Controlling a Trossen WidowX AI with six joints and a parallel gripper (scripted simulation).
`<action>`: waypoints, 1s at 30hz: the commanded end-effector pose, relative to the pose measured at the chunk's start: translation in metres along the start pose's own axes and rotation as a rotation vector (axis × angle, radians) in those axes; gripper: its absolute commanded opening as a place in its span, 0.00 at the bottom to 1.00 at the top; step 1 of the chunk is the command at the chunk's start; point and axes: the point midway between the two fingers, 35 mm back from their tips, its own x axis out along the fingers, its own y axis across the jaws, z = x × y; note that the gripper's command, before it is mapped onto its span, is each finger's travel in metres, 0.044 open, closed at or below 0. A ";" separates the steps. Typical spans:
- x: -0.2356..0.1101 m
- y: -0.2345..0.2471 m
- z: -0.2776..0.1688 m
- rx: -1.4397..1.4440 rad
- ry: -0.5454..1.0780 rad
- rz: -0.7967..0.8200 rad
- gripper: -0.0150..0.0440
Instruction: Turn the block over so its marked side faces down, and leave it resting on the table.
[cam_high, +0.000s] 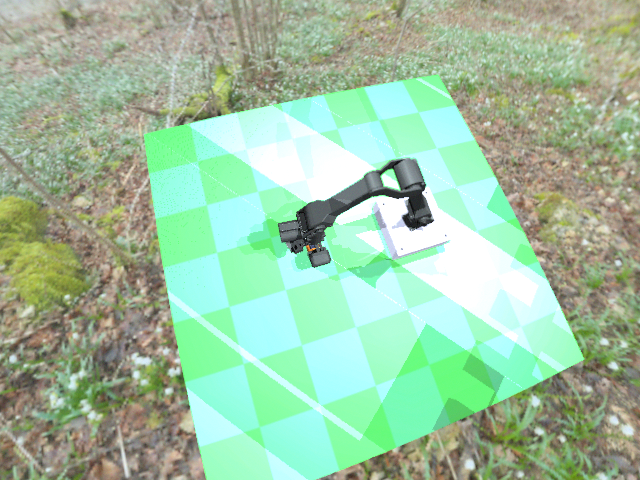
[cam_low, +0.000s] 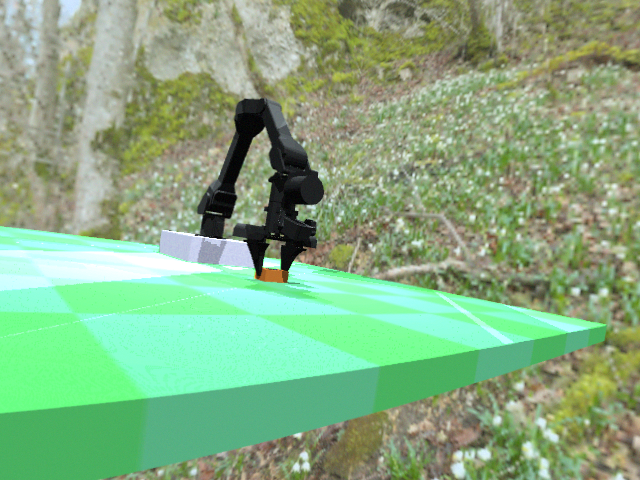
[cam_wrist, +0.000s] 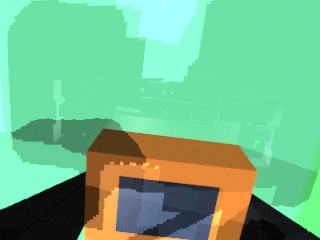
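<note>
Two jaws clamping orange block (cam_low: 271, 275).

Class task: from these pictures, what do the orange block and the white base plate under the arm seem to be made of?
Orange block: probably matte plastic or painted wood; flat colour, sharp edges, dark bluish inset panel on top. White base plate: smooth slab, perhaps painted metal or plastic; uniform, no grain.

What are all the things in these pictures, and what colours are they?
Table: one, green and pale blue checks, standing on forest ground.
Block: one, orange with a dark blue-grey marked patch facing up, resting on the table, between the fingers.
Base plate: one, white, on the table under the arm's foot.
Arm: one, black, reaching from the base plate down to the block.
Gripper: one, black, its fingers closed on the block's sides.
</note>
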 end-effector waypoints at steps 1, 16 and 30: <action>0.000 0.000 0.000 0.003 -0.001 0.002 0.61; -0.030 0.000 0.000 0.003 -0.002 0.002 0.25; -0.021 0.000 0.003 0.007 -0.184 0.004 0.25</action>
